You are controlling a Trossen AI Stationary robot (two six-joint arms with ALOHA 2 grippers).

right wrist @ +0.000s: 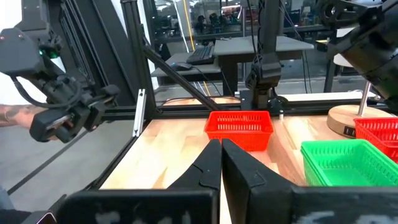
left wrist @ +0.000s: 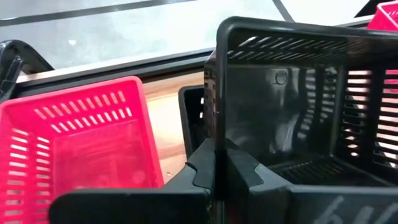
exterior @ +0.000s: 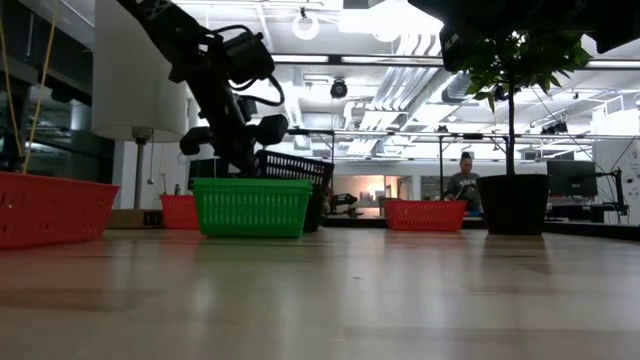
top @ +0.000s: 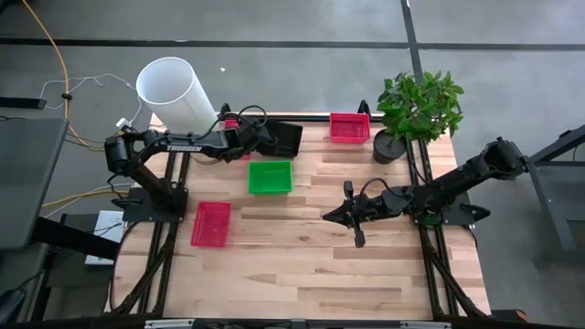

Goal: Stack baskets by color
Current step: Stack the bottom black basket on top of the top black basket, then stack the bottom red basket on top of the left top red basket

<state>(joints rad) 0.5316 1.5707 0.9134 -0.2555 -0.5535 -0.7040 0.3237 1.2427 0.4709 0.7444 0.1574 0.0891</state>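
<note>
Both arms [top: 183, 143] are matte black, jointed tubes with loose black cables; white TROSSEN lettering runs behind the left claw [top: 260, 135], whose fingers are blocky.

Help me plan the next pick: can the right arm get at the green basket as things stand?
Probably yes: the right gripper is shut and empty, with only bare table between it and the green basket.

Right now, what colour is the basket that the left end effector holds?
Black. The black basket pinched in the left end effector shows best in the left wrist view.
</note>
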